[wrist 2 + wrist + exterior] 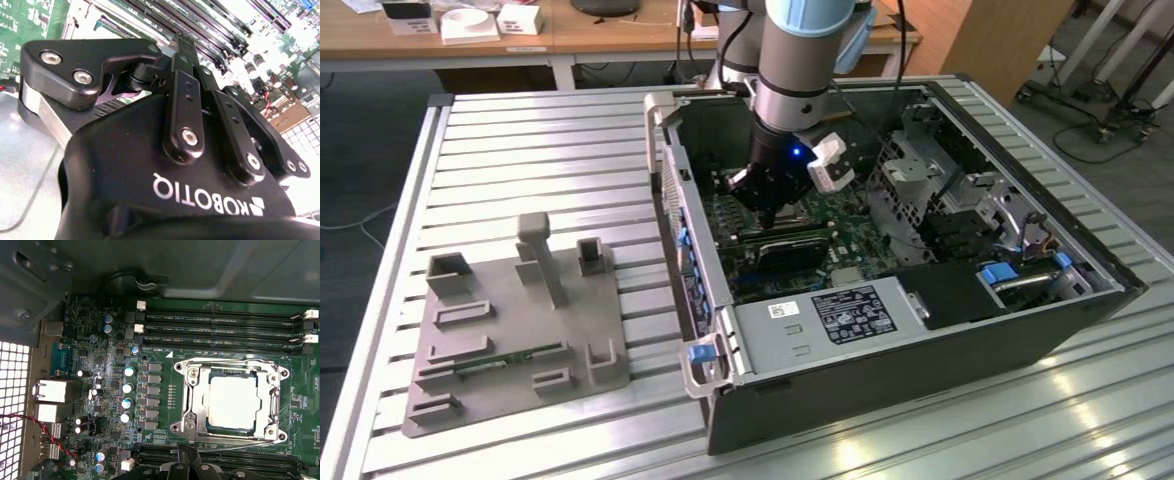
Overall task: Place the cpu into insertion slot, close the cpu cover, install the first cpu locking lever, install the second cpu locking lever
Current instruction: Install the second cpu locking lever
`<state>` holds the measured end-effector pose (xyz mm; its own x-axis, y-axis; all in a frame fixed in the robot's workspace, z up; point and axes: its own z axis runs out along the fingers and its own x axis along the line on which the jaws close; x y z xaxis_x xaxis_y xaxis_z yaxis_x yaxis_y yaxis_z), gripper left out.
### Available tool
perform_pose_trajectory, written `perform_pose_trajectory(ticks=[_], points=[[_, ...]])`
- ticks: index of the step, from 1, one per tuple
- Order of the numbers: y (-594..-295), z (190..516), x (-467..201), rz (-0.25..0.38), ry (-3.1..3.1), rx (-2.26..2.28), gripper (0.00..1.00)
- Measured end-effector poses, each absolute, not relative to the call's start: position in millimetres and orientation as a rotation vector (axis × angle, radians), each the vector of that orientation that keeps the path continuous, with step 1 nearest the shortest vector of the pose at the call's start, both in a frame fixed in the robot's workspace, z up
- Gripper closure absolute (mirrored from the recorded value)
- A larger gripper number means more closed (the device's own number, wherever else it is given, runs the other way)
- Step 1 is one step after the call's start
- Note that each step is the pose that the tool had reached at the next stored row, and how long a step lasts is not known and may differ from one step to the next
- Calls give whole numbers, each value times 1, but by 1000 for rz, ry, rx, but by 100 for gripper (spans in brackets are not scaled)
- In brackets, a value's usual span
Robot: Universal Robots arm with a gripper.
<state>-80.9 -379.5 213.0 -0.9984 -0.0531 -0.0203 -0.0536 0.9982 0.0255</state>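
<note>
The cpu [234, 401], a dull silver square, lies flat in its socket on the green motherboard. The cpu cover [192, 407], a silvery frame, lies down around it. One thin wire locking lever [225, 361] runs along one side of the frame, and another [235, 442] along the opposite side. I cannot tell whether they are latched. My gripper [187, 467] hovers at the socket's edge beside the second lever, fingers together and holding nothing. In the exterior view the gripper [771, 213] reaches down into the open computer case [881, 390]. The second wrist view shows the gripper [181, 40] over the memory slots.
Memory slots [220, 325] flank the socket on two sides, and capacitors [127, 387] stand beside it. A grey box with a white label [834, 315] sits at the case's near end. A grey fixture plate [507, 330] lies on the slatted table at the exterior view's left.
</note>
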Motion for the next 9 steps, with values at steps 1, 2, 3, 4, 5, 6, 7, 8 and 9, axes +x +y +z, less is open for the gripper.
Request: perform_pose_trajectory(ticks=[1, 2, 3, 4, 5, 6, 7, 8, 9], points=[[-379, 213, -81, 41, 3121, -83, 90], [-379, 213, -81, 41, 3121, -83, 90], [-379, 213, -81, 41, 3121, -83, 90], [-379, 213, -81, 41, 3121, -83, 90], [-379, 213, -81, 41, 3121, -83, 90], [-379, 213, -81, 41, 3121, -83, 90], [-379, 213, -81, 41, 3121, -83, 90], [-379, 213, -81, 41, 3121, -84, 90], [-379, 213, -81, 41, 3121, -83, 90]])
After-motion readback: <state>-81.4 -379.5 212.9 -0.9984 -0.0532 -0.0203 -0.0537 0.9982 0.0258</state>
